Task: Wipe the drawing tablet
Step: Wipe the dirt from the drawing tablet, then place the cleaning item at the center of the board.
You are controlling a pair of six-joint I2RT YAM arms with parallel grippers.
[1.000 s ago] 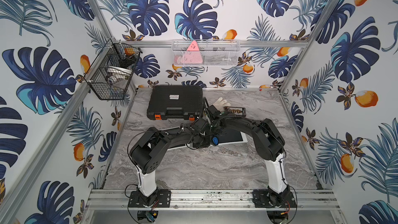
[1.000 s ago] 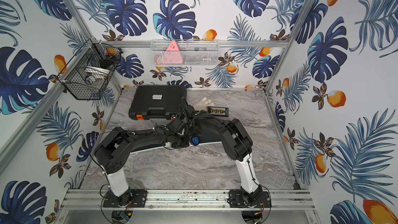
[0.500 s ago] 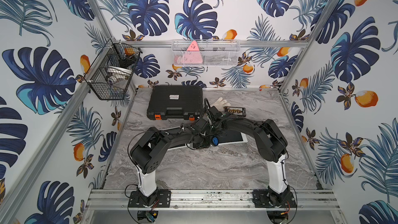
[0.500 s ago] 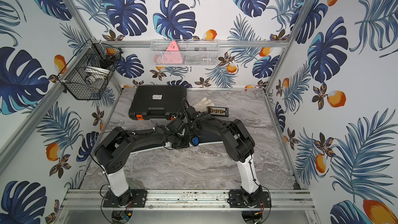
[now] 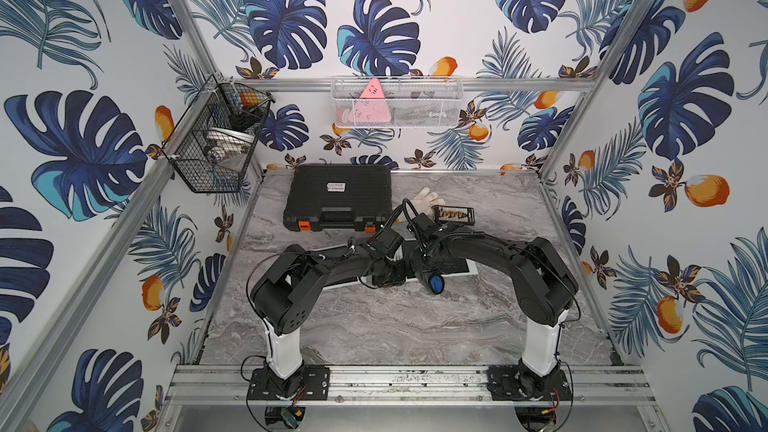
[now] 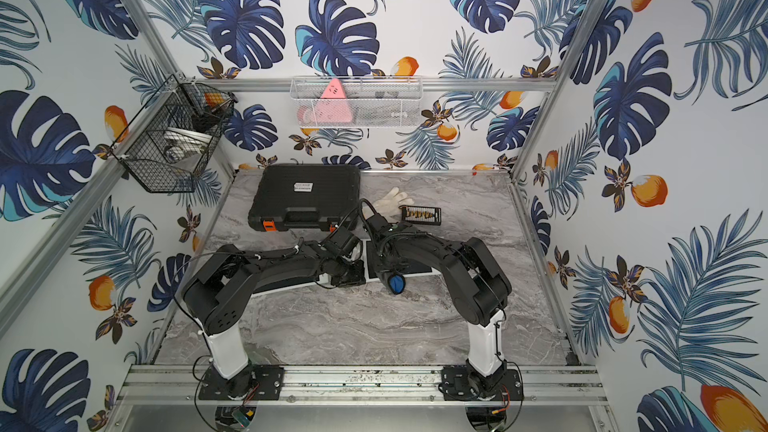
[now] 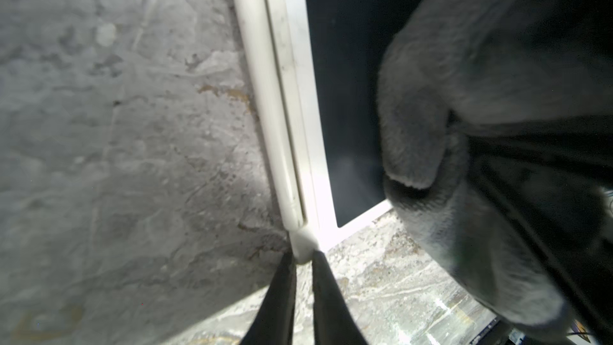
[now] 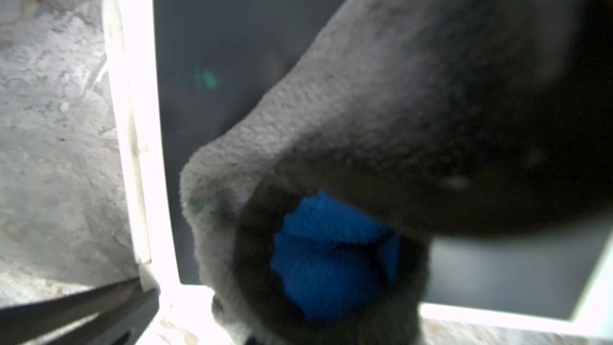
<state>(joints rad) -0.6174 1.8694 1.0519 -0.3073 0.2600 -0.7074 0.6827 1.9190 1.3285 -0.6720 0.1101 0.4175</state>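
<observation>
The drawing tablet lies flat on the marble table, with a white frame round a dark screen. My left gripper is shut, pinching the rounded white corner of the tablet. My right gripper is shut on a grey cloth that rests on the screen near the same corner. A blue patch of the cloth shows at the tablet's front edge. The cloth hides the right jaws.
A black tool case stands behind the tablet. A white glove and a small bit holder lie beside it. A black wire basket and a white mesh basket hang on the walls.
My right gripper has slid the cloth to the right and toward the tablet's front edge. The left gripper has kept its hold on the corner.
</observation>
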